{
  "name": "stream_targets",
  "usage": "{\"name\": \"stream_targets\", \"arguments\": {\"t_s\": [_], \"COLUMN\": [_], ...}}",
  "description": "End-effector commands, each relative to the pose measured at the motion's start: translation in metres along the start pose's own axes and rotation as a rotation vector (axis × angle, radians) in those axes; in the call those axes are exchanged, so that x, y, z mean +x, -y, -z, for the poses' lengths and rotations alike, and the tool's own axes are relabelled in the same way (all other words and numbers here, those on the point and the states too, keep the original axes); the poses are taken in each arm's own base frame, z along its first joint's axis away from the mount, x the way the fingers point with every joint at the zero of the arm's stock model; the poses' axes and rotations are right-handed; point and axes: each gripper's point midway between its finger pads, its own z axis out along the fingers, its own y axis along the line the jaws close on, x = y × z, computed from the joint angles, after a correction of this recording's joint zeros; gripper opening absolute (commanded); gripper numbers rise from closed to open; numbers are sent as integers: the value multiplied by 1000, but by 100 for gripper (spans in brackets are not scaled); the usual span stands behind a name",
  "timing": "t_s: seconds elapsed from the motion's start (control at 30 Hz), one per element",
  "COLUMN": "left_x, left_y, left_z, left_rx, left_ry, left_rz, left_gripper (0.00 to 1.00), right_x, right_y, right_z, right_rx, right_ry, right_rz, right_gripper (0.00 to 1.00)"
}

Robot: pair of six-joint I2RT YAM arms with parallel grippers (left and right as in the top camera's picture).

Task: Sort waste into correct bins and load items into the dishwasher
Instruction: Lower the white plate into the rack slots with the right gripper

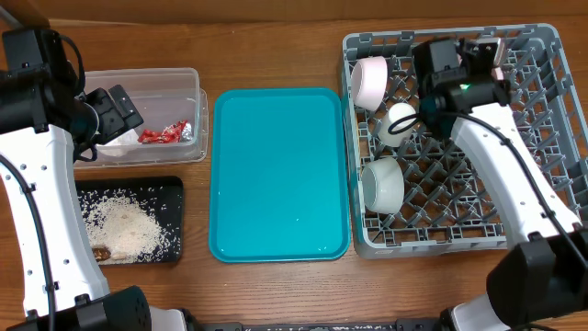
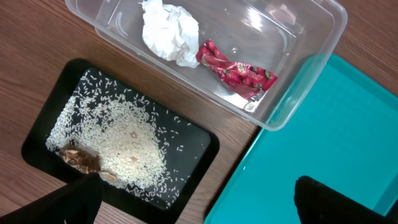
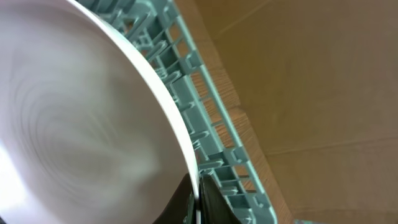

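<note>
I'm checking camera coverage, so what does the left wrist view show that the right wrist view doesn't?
Only left wrist: a crumpled napkin and red wrapper in the clear tub, rice on the black tray, the teal tray. Only right wrist: the right gripper shut on a pale plate at the grey dish rack. Both: the wooden table.

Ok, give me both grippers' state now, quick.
Left gripper: open, holding nothing.
Right gripper: closed on the rim of a plate.

Overhead looks straight down; left wrist shares its tub (image 1: 170, 92) and black tray (image 1: 175, 230), right wrist, close-up, its rack (image 1: 542, 83).
</note>
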Motion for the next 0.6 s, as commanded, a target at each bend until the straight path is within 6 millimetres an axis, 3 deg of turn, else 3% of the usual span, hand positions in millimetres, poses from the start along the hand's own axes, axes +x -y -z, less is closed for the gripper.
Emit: {"name": "stream_targets", "arguments": {"t_s": [0.0,0.17,0.37,0.57], "left_x": [-1,-1,-1,-1], "left_y": [1,1,1,1], "left_z": [-2,-2,-2,-2], "left_rx": [4,4,4,4], "left_ry": [-3,-3,-3,-3], "left_rz": [14,14,14,14], "left_gripper": [100,100,100,100], "right_x": [11,12,16,13], "right_y": [-9,-12,-40,-54], "right_z": [-7,-8,-5,-2], "right_rx": [-1,-11,-173,-251], "right_ry": [-22,-26,-61,-63], "right_rz": [13,14,-10,-34], "right_gripper": [4,4,5,19]}}
